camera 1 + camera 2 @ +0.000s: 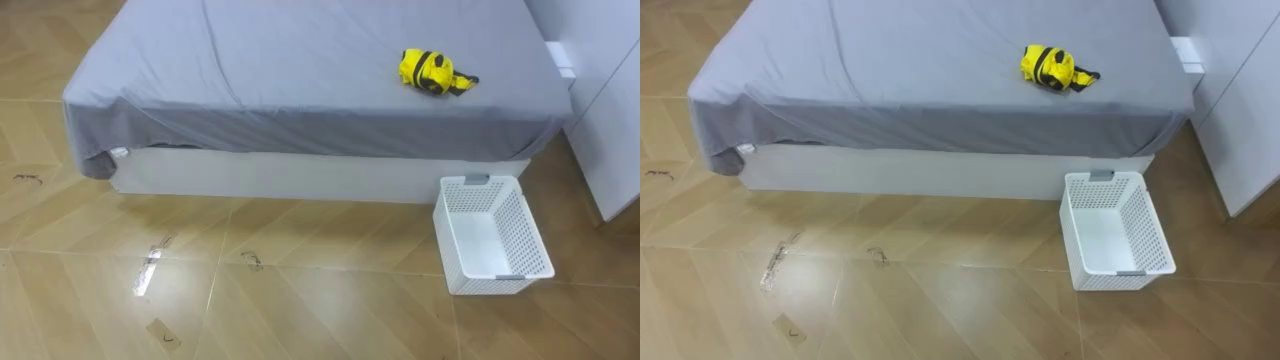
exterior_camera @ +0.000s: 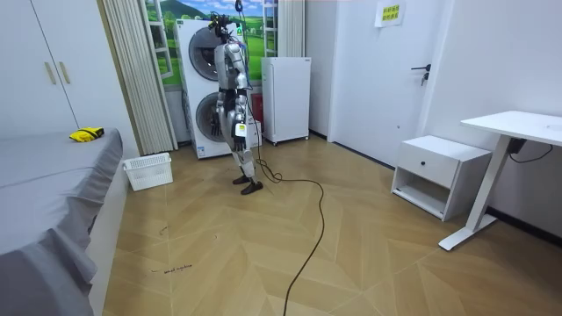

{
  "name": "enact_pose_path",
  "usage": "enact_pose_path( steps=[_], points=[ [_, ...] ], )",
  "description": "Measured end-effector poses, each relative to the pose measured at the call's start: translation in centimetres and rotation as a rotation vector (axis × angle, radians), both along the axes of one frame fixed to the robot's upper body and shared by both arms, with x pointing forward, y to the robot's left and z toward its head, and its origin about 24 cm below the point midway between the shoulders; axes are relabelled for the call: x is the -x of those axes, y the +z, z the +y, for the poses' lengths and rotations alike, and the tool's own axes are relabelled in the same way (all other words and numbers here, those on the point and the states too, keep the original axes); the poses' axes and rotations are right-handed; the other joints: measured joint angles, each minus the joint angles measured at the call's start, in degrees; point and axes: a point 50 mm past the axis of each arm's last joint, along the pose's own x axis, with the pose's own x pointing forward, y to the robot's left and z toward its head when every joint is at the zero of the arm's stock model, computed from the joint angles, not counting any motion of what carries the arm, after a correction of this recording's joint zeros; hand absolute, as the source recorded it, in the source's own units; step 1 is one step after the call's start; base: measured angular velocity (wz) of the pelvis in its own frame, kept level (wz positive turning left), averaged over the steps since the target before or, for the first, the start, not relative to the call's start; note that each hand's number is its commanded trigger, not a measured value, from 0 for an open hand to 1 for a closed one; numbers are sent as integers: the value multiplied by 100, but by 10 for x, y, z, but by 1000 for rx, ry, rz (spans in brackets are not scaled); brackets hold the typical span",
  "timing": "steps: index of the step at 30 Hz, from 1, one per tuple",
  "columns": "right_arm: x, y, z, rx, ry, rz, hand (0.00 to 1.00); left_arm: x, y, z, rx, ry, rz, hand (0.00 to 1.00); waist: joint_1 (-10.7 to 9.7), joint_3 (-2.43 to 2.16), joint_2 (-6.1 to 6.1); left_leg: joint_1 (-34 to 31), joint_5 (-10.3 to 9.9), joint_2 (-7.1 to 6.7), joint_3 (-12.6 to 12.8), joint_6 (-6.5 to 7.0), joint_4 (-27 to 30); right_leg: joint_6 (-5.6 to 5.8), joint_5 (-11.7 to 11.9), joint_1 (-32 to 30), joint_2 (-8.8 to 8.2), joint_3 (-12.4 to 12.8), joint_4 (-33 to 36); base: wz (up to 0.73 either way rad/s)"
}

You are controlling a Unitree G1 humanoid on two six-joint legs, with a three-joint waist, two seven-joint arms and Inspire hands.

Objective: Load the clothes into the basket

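A yellow and black piece of clothing (image 1: 432,71) lies bunched up on the grey bed (image 1: 300,60), near its right corner. On the floor just off that corner stands a white perforated basket (image 1: 537,240) with nothing inside. In the room view I stand upright a few steps from the basket (image 2: 147,171), in front of the stacked washing machines, facing the bed. My left hand (image 2: 239,130) hangs at my side; my right arm is down too.
A white cabinet (image 1: 610,130) stands right of the bed, close to the basket. Behind me are stacked washing machines (image 2: 206,88) and a small fridge (image 2: 285,88). A nightstand (image 2: 439,171) and a desk (image 2: 518,127) stand across the wooden floor.
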Motion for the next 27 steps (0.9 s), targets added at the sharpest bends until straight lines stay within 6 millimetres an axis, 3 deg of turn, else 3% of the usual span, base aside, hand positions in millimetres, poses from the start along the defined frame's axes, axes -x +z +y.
enact_pose_path(
  steps=[16, 20, 22, 24, 26, 27],
  points=[
    [-3, 0, 2, -26, 5, 10, 0, -7, 1, -1, -14, -31, 4, 0, -19, -21, -16, -30, 0, 1, -6, 0, 1, 0, 0, -26, 1, -6, 3, 0],
    [-4, 0, 2, -24, 15, 12, 0, -3, 0, 0, -2, 23, 12, 0, -2, -30, -43, -89, -11, 35, 165, 4, 115, -24, -24, -39, -5, -29, 58, -3],
    [-5, 0, 2, -23, 31, 10, 0, -3, 0, 1, -2, 30, 8, 0, -5, -24, -62, -230, -88, 65, 219, -1, 425, -37, -74, -97, 0, -29, 147, 0],
    [-8, 0, 2, -23, 38, 5, 0, -3, 1, 3, 9, 83, -4, 0, 20, -21, -49, -499, -294, 177, 251, -45, 1015, -75, -244, -192, -3, -19, 333, 2],
    [-6, 0, 3, -26, 39, 9, 0, -4, 2, 7, 22, 174, -34, 0, 28, -14, -63, -1053, -375, 328, 269, -69, 2363, -134, -434, -226, 0, -11, 652, 2],
    [-6, 0, 1, -22, 36, 8, 0, -4, 3, 7, 31, 207, -50, 0, 52, 13, -37, -1430, -341, 488, 331, -63, 3124, -191, -498, -170, 69, -11, 737, 0]
  ],
)
